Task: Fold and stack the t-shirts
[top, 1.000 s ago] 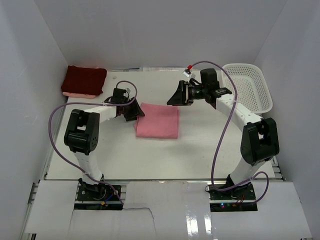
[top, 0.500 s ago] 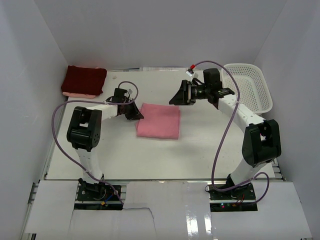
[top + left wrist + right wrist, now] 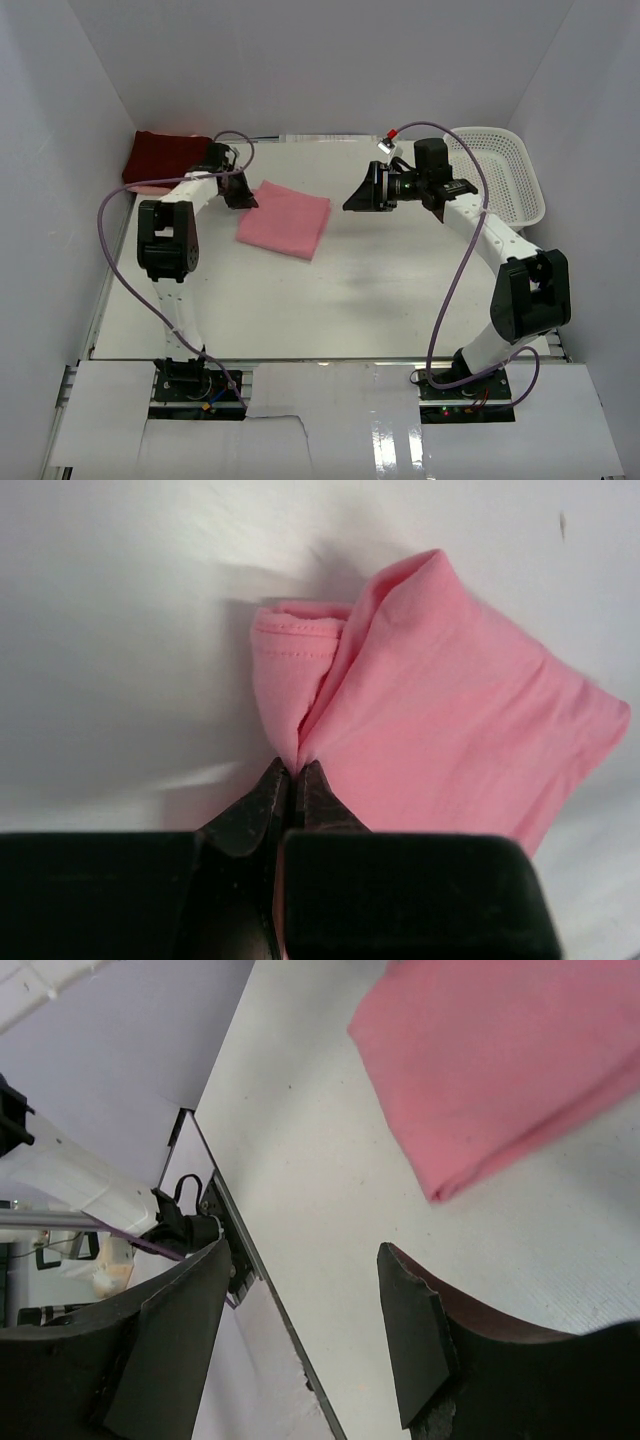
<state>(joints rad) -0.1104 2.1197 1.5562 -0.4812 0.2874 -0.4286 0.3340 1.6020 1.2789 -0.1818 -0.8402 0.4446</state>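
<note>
The salmon pink t-shirt (image 3: 285,218) is a folded rectangle, tilted, left of the table's middle. My left gripper (image 3: 240,192) is shut on its far left corner, and the left wrist view shows the pink t-shirt (image 3: 440,730) bunched into the closed fingertips (image 3: 318,785). The dark maroon t-shirt (image 3: 165,158) lies folded in the far left corner on top of a pink layer (image 3: 150,187). My right gripper (image 3: 362,190) hovers open right of the pink shirt, holding nothing; in its wrist view the pink t-shirt (image 3: 490,1070) lies beyond the right gripper (image 3: 305,1325).
A white mesh basket (image 3: 497,172) stands at the far right of the table (image 3: 330,300). White walls close in the left, back and right sides. Purple cables loop from both arms.
My left gripper closed on the pink shirt's corner and dragged it left and toward the back, turning it. The right gripper drifted slightly right and stayed open.
</note>
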